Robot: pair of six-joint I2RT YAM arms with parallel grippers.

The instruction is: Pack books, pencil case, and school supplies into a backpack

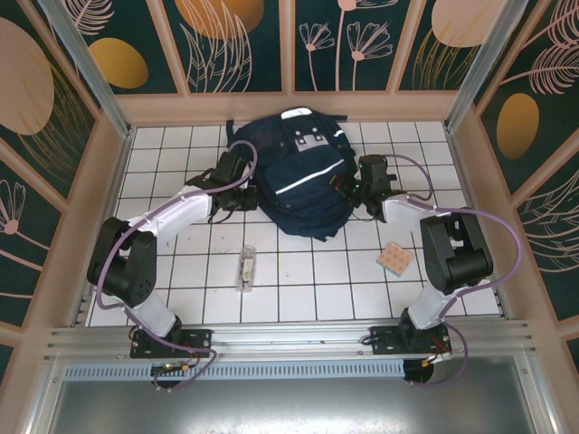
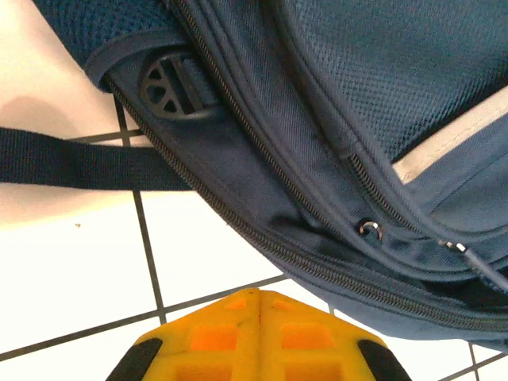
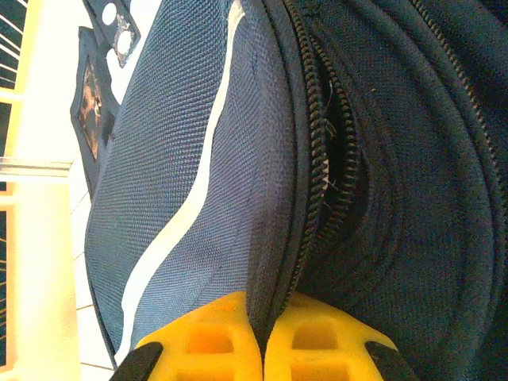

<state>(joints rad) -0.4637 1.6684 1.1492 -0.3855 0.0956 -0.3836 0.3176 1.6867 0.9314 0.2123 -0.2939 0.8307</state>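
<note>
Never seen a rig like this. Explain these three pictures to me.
Two robot arms stand at the near edge of a white tiled table. One picture looks down from above; the other two come from cameras on each wrist, yellow fingers at the bottom. On the table lie a navy backpack, a pink dotted pad and a small clear box. The left gripper is shut on nothing, just short of the backpack; the right gripper is shut, apparently pinching backpack fabric beside a zipper.

Looks like a lab robot cell: white tiled table (image 1: 298, 289) boxed in by printed wall panels (image 1: 235, 45) of leaves and circles, with left arm (image 1: 181, 210) and right arm (image 1: 452, 253) bolted to an aluminium rail (image 1: 289, 336) along the near edge.
</note>
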